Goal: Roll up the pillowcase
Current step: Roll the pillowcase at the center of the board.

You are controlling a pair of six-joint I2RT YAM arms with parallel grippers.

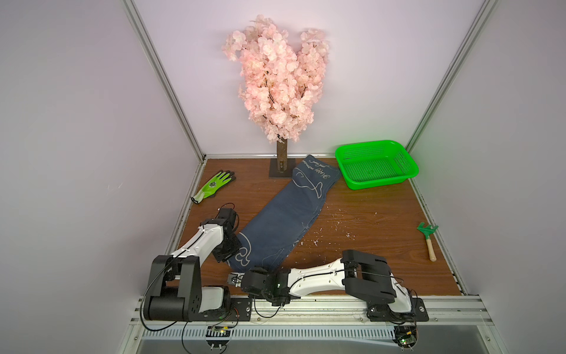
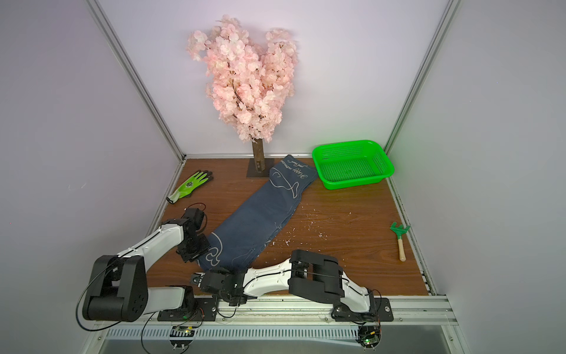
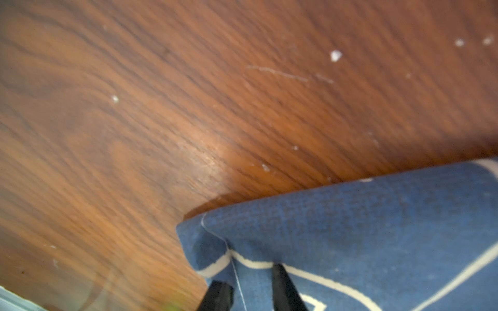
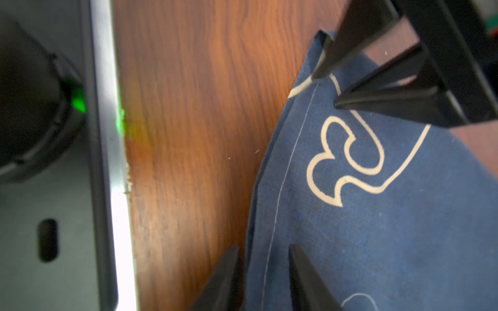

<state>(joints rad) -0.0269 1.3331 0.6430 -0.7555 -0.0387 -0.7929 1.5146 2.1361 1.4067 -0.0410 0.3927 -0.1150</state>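
Navy fish-print fabric pillowcase (image 1: 283,214) lies flat, unrolled. Narrow-jawed left gripper (image 3: 252,282) and right gripper (image 4: 264,258) straddle its near hem; whether they grip it, I can't tell.

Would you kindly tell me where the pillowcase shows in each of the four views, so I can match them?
In a top view: the pillowcase lies diagonally at the picture's centre.
In a top view: the same diagonal strip.
Left wrist: its corner fills the picture's lower right.
Right wrist: it covers the picture's right half.
Shared landmark: the white curly outline by its near corner, cropped in the left wrist view.
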